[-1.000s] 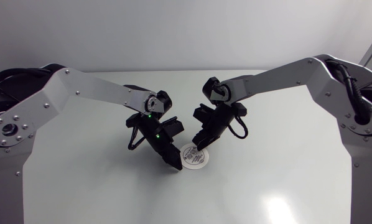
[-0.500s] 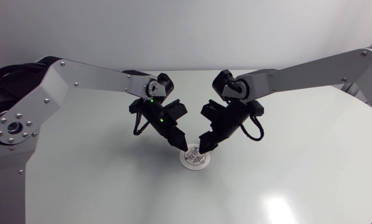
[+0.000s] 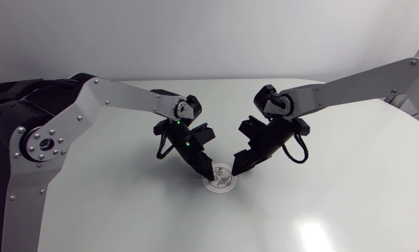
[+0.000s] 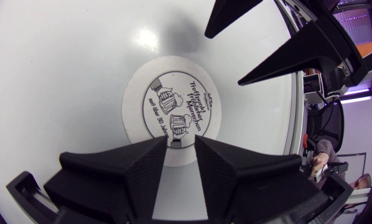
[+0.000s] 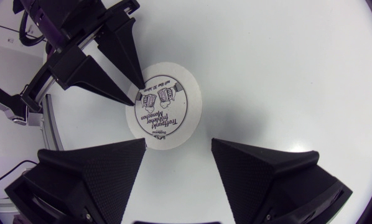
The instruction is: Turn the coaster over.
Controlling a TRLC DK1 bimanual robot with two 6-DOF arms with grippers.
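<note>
**Coaster flat on table, printed face up, a gripper at each side**

Left gripper (image 4: 181, 140): jaws a narrow slot apart, nothing held. The tips hang over the near rim of the coaster (image 4: 170, 106). I cannot tell whether they touch it.

Right gripper (image 5: 178, 146): jaws spread wide, empty. The coaster lies ahead of them, in line with the gap, its near rim meeting the left finger's tip in view.

Materials:
- Fingers: matte black, broad wedges tapering to points. The right pair shows a fine pebbled grain on its faces.
- Coaster: thin round disc, white and matte, looks like card. It has a black line drawing of two mugs inside a ring, with print around it.
- Table (image 3: 125, 210): smooth white, slightly glossy, with a bright glare patch at the lower right of the head view.
- Arms: silver-grey links with black joints. A green light shows on the left wrist.

View differences:
- Head view: the coaster sits at lower centre of the frame. The two grippers slope down to it in a V, left arm entering from the left edge and right arm from the right edge. The jaw gaps are not readable here.
- Left wrist view: shows the narrow slot, with the right gripper's pointed fingers beyond the coaster.
- Right wrist view: shows the wide spread, and the left fingers converging at the coaster's far rim.
</note>
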